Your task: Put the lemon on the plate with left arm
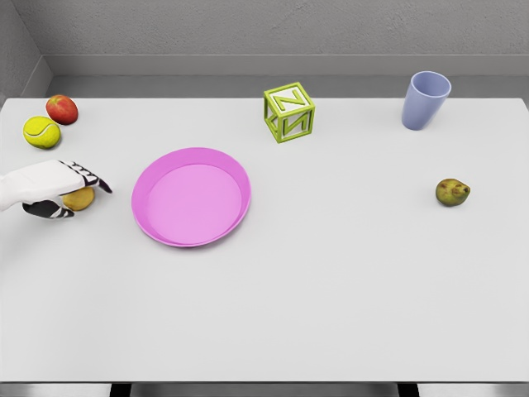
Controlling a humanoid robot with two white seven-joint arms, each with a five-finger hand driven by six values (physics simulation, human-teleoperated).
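Where the left arm comes in from the picture's left edge, the left hand (56, 192) lies low over the white counter (331, 289), its white back turned up and its black-and-white fingers (92, 180) pointing right. The lemon (79, 198) sits under that hand, on the counter: only its yellow-orange right side shows between the upper fingers and the dark thumb below, and the fingers are still open around it, not yet closed in a grasp. It lies just left of the plate, apart from the rim.

Behind the hand, near the far left corner, a yellow-green tennis ball (41, 131) rests beside a red apple (62, 108), the apple a little farther back and to the right, the two touching or nearly so.

Right of the hand sits the pink plate (152, 217), round and shallow, with nothing on it. Farther back and to the right of the plate stands a green letter block (289, 112) with open frame faces, turned slightly on the counter, a letter N showing on its top face.

Toward the far right corner a pale blue cup (426, 99) stands upright, mouth up. Nearer and farther right, well apart from everything else, lies a small brownish-green pear (452, 192)
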